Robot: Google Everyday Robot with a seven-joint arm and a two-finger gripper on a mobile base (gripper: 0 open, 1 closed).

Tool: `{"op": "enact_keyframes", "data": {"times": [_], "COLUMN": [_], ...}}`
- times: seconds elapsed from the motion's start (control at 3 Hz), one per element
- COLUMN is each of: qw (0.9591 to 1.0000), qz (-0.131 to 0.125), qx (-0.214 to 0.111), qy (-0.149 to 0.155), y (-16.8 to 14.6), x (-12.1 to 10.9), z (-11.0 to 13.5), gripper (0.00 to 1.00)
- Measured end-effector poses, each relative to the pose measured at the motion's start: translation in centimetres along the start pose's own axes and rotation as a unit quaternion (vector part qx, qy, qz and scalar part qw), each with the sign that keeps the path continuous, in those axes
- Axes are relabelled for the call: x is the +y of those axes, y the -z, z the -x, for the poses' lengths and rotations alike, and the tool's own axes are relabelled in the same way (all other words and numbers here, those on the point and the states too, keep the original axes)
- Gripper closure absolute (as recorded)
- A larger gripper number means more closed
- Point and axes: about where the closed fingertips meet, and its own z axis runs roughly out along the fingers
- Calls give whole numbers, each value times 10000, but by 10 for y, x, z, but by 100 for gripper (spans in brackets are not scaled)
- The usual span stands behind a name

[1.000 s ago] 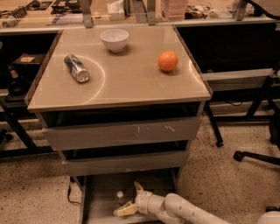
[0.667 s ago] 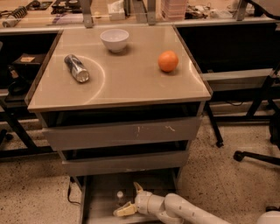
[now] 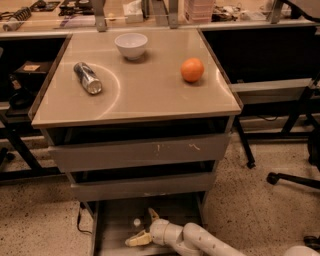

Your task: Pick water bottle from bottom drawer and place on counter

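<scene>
The bottom drawer [image 3: 107,235] is pulled out at the foot of the grey cabinet. My gripper [image 3: 143,228] is down inside it, reaching in from the lower right on the white arm. Its two cream fingers [image 3: 137,241] are spread open. The water bottle [image 3: 136,222] shows mainly as a small white cap between the fingertips; its clear body is hard to make out, and I cannot tell whether the fingers touch it. The counter [image 3: 145,90] is the glossy beige top above.
On the counter lie a silver can [image 3: 88,77] at the left, a white bowl [image 3: 131,45] at the back and an orange [image 3: 192,69] at the right. A cluttered bench [image 3: 165,15] runs behind. A chair base [image 3: 295,179] stands at the right.
</scene>
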Motion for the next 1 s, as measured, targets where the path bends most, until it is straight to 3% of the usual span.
{"op": "enact_keyframes", "data": {"times": [0.67,1.0], "qw": [9993,9992], "qz": [37,113], "qx": [-364,-380], "qy": [25,-39], "y": [-10,-19], "x": [-9,-7], "z": [5,-2], "gripper": [0,0]}}
